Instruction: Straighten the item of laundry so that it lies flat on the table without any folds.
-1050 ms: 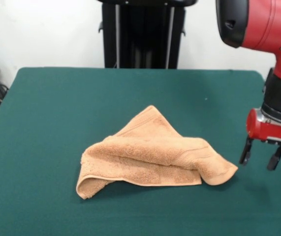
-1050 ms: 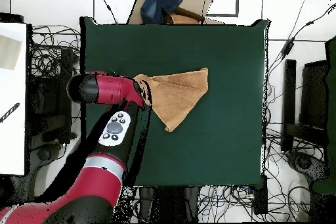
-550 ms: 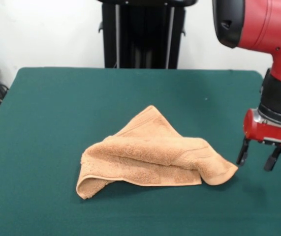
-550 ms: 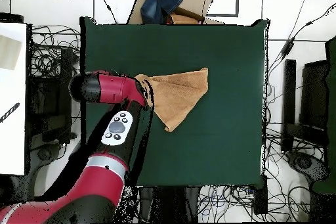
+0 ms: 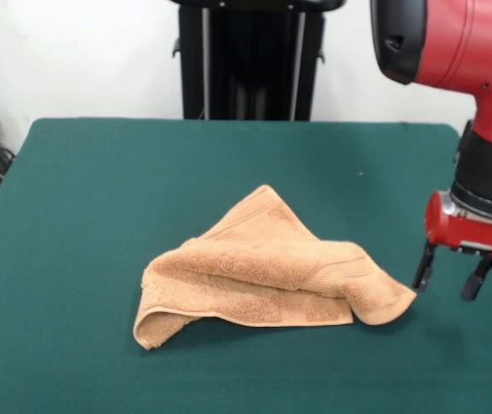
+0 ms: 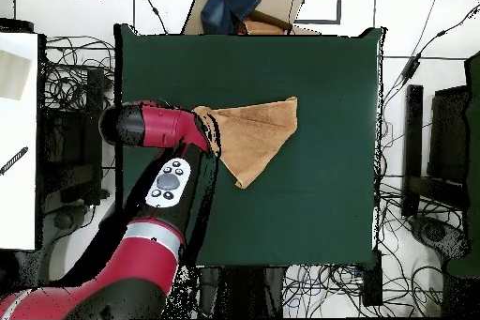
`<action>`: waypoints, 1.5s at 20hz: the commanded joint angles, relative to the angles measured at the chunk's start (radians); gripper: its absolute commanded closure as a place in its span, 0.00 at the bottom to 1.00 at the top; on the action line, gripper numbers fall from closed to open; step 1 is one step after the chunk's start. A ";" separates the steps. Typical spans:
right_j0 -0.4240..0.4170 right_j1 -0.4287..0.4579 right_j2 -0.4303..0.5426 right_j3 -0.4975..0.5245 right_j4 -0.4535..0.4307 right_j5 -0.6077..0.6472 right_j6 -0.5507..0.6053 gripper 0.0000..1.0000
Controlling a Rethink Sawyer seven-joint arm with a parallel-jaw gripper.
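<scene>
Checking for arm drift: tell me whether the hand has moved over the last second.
Yes. In the front view the hand has edged left, toward the towel's right corner.

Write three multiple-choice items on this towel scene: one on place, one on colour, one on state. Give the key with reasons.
1. Where is the gripper?
A. beside the towel's corner
B. over the towel's middle
C. off the table

2. What colour is the table?
A. grey
B. dark green
C. white

3. How does the towel lie?
A. flat
B. rolled up
C. folded over itself

Key: 1 A, its open fingers hang just past the towel's tip; 2 B, a green top; 3 C, layers overlap in a rough triangle.
</scene>
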 commanded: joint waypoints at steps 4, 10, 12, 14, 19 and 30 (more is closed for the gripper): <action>-0.022 0.017 0.055 0.063 0.009 0.110 0.216 0.00; -0.030 0.015 0.064 0.072 0.006 0.099 0.207 0.00; -0.033 0.015 0.065 0.071 0.006 0.099 0.205 0.00; -0.034 0.013 0.066 0.072 0.006 0.099 0.204 0.00; -0.039 0.013 0.069 0.075 0.002 0.094 0.197 0.00; -0.045 0.015 0.076 0.082 -0.002 0.082 0.191 0.00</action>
